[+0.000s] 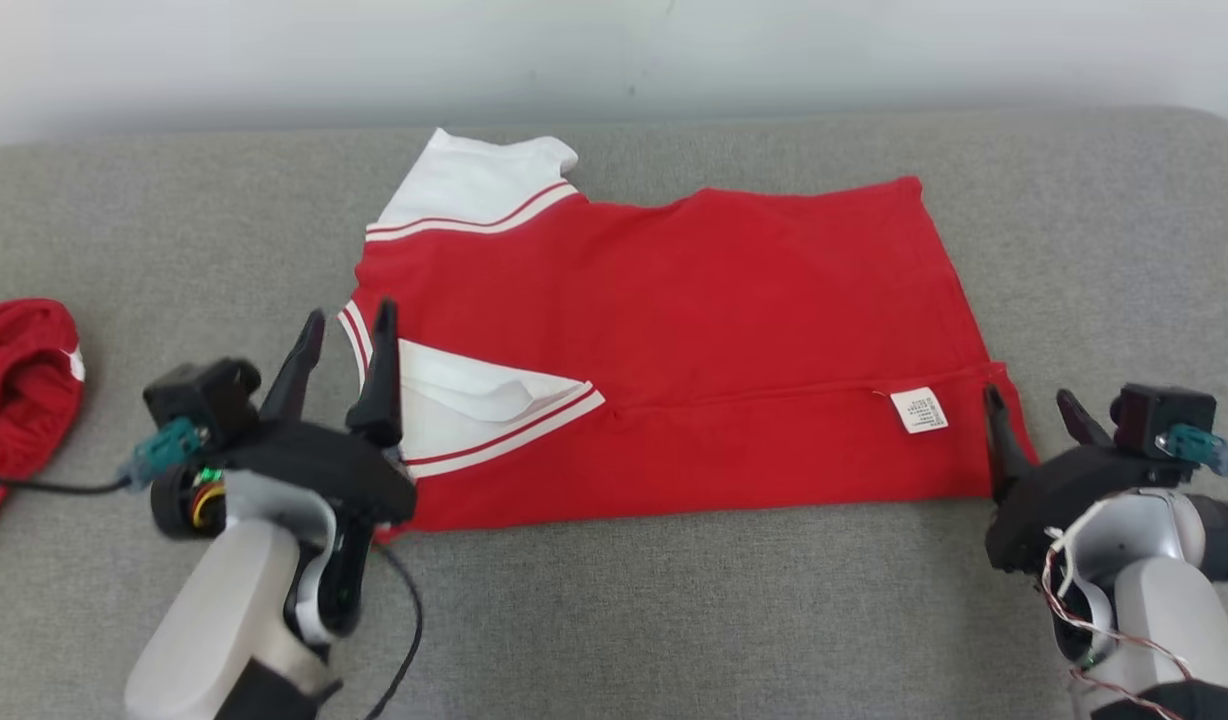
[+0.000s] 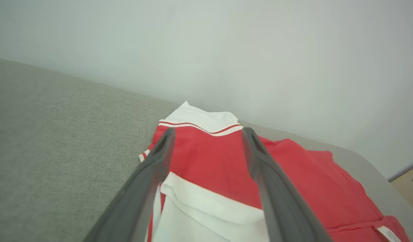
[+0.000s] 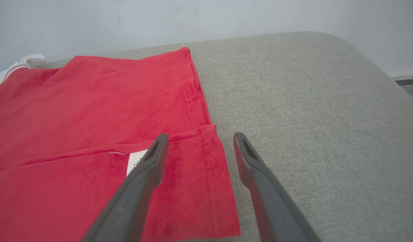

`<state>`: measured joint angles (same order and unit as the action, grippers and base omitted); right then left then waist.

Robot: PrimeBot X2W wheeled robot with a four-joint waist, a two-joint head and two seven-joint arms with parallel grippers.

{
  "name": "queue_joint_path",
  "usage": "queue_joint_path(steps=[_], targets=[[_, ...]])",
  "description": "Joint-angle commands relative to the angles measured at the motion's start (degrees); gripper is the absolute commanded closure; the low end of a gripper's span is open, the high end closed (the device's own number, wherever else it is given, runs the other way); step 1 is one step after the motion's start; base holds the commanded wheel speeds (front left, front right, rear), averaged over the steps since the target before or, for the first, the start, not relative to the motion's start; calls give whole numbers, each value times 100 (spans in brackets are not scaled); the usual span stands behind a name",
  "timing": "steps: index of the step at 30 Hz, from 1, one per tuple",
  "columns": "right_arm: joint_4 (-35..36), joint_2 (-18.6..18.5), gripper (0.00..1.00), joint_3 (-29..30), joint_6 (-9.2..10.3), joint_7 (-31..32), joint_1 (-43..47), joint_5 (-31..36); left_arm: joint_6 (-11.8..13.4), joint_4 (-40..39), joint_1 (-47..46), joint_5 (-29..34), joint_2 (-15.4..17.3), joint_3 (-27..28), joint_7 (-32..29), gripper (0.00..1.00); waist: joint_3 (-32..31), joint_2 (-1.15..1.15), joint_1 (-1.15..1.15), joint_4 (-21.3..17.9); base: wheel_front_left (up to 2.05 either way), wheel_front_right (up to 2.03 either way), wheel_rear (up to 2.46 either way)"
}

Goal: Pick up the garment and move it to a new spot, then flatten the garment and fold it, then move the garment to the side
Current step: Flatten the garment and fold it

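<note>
The garment (image 1: 694, 330) is a red shirt with white, red-striped sleeves. It lies flat on the grey cushion with its near long edge folded up over the body, and a white label (image 1: 919, 409) shows on the fold. My left gripper (image 1: 346, 325) stands open at the shirt's left end, over the folded white sleeve (image 2: 206, 215), holding nothing. Open too, my right gripper (image 1: 1032, 402) hovers at the shirt's right near corner (image 3: 206, 188). Its fingers straddle the hem edge and grip nothing.
A second red garment (image 1: 19, 385) lies bunched at the cushion's far left edge. The grey cushion (image 1: 694, 610) has bare room in front of the shirt and to its right. A pale wall (image 1: 614, 50) runs behind.
</note>
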<state>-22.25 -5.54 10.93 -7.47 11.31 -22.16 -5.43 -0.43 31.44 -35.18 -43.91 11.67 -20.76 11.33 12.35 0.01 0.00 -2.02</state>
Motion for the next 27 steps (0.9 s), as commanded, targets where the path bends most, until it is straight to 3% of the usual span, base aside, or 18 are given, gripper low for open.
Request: queue_joint_path(steps=[1,10,23,27], targets=[[42,-20,0,39,-6,30,116,-23,43,-18,179,95,64,-41,29,0,-138,-1,0,22,0,0,0],[846,-52,0,468,-6,490,704,-48,406,-621,1227,275,574,-378,-671,0,-375,-1,0,105,0,0,0],[1346,172,0,411,-6,779,855,-7,1181,-756,1391,360,652,-512,-1509,0,-205,-1,0,-54,0,0,0],[1386,197,0,437,-6,805,862,6,1296,-611,1270,402,597,-568,-1627,0,-133,-1,0,-85,0,0,0]])
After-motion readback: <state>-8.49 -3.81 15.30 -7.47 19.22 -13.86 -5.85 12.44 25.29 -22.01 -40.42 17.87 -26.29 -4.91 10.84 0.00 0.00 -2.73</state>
